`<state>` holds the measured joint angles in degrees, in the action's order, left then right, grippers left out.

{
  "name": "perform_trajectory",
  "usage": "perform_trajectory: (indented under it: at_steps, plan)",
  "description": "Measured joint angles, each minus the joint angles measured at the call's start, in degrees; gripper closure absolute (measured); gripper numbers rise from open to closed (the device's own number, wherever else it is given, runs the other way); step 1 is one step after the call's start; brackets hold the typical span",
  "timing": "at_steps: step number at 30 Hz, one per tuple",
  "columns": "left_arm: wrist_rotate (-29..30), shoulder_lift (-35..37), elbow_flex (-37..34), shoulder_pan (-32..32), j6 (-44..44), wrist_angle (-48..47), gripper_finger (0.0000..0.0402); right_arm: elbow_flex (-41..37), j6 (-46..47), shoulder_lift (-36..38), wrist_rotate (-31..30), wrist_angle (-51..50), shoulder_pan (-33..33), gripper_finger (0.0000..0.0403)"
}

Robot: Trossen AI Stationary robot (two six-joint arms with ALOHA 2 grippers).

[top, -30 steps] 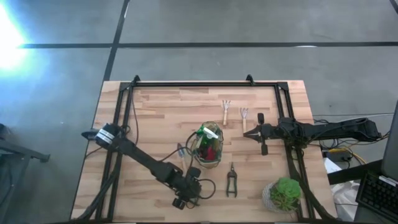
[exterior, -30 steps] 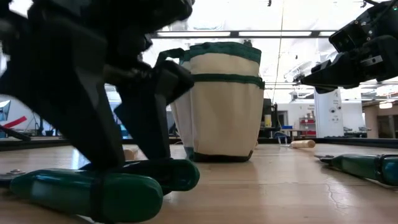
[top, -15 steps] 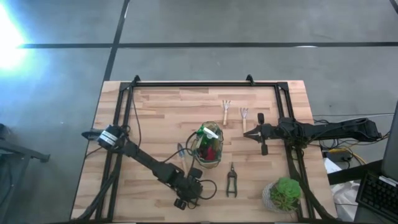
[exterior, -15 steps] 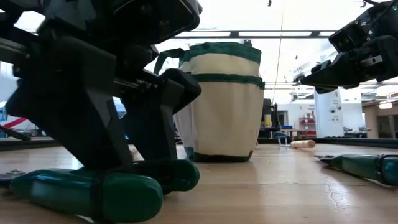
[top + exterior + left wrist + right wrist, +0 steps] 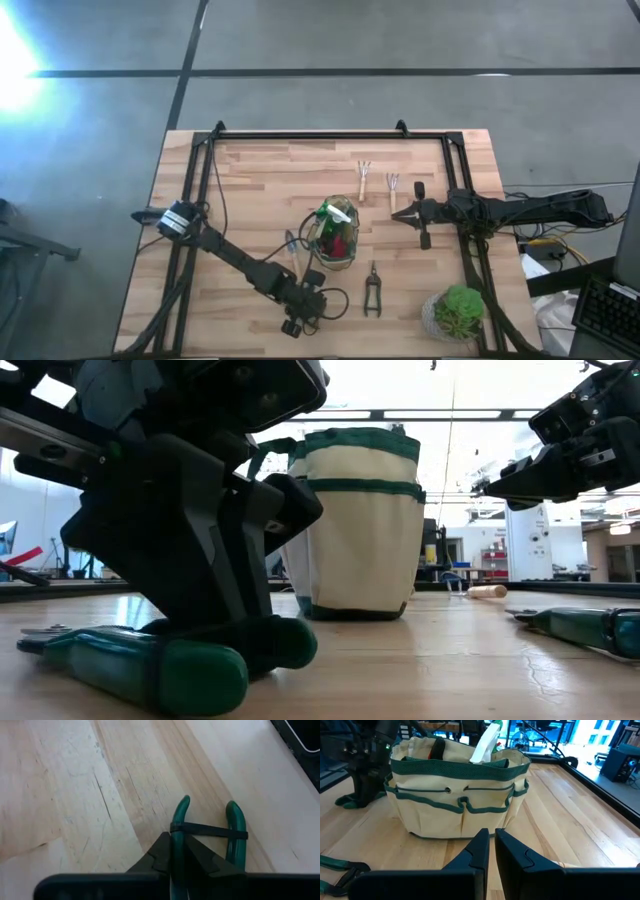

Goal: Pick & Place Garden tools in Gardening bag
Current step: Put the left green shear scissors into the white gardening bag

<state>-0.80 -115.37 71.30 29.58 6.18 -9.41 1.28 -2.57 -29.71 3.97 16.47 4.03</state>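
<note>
A green-handled pruner (image 5: pixel 207 827) lies near the table's front edge, its two handles tied by a black band. My left gripper (image 5: pixel 176 842) is shut on it and covers most of it in the high view (image 5: pixel 305 315). The round khaki gardening bag (image 5: pixel 335 235) stands mid-table on its flat bottom, with a white-topped spray bottle (image 5: pixel 485 742) and a red-and-black tool (image 5: pixel 338 243) inside. A second pruner (image 5: pixel 372 290), a trowel (image 5: pixel 292 250) and two wooden-handled forks (image 5: pixel 363 180) (image 5: pixel 393 187) lie flat on the table. My right gripper (image 5: pixel 405 215) hovers shut right of the bag. My left gripper pinches one green handle (image 5: pixel 179 817) of the pruner between its two fingers; the other handle (image 5: pixel 235 827) lies outside the fingers. The fingers slant down from the table's left. The pruner (image 5: pixel 150 665) rests on the table under them.
A bushy potted plant (image 5: pixel 458 312) stands at the front right corner. A black frame (image 5: pixel 330 135) runs along the table's far and side edges. Bare wood lies left of the bag and along the far side.
My left gripper has sunk slightly onto the pruner and shut its fingers on one green handle. The pruner has shifted a little on the table and stays down on the wood.
</note>
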Motion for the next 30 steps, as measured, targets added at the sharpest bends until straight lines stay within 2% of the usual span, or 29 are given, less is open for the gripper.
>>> perform_trajectory:
  at_steps: [13, 20, 23, 30]
  plan:
    - [0.53, 2.34, -0.39, 0.11, -2.02, 0.11, 0.0373, 0.00, -0.01, 0.00, 0.02, 0.02, 0.00, 0.0376]
    - [10.06, 8.61, -0.41, 0.13, -3.44, 3.85, 0.0373, 0.00, 0.00, 0.00, 0.02, 0.00, 0.00, 0.0376]
    - [13.40, 10.86, -0.47, 0.09, -5.65, 8.63, 0.0373, 0.00, -0.01, 0.00, 0.01, 0.01, -0.01, 0.0376]
    - [15.78, 14.76, -0.45, 0.02, -10.11, 20.50, 0.0373, 0.00, -0.01, 0.00, -0.01, -0.02, 0.00, 0.0376]
